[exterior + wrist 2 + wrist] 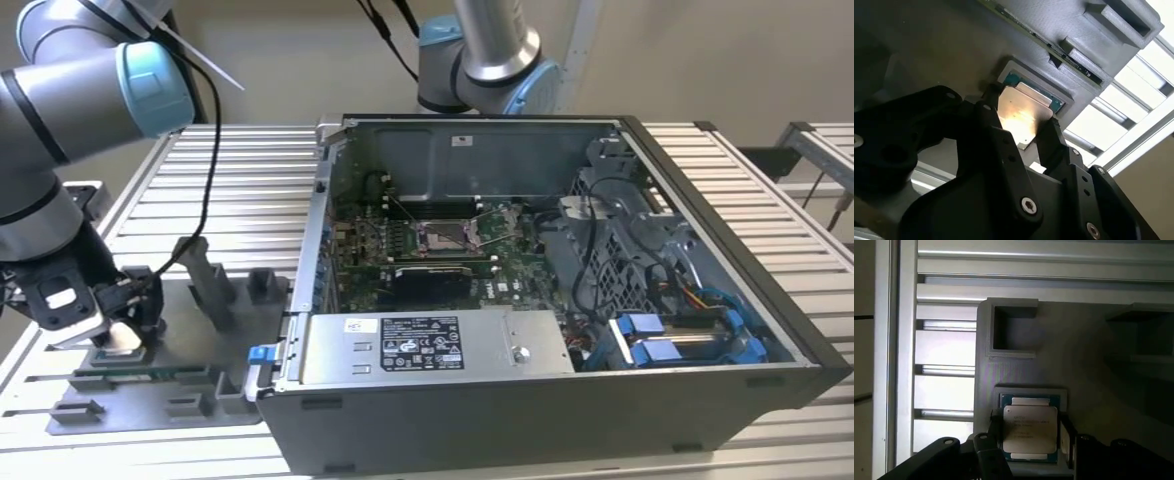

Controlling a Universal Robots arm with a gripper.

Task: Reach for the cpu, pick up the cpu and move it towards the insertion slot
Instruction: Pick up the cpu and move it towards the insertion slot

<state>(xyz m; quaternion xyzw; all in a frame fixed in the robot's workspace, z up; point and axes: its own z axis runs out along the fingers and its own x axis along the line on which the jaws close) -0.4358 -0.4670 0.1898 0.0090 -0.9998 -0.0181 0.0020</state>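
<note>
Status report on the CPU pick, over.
Gripper astride the small flat silvery square cpu. Chip seated in grey plastic tray pocket, not lifted. Silver-framed insertion slot inside open case. Nothing atop chip.

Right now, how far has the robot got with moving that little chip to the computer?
Reaching looks done: the gripper sits low over the cpu. Picking up is in hand: the cpu lies flat in its grey tray pocket, not lifted. Not yet done: the move to the insertion slot, which is inside the open computer case, towards the exterior view's right.
</note>
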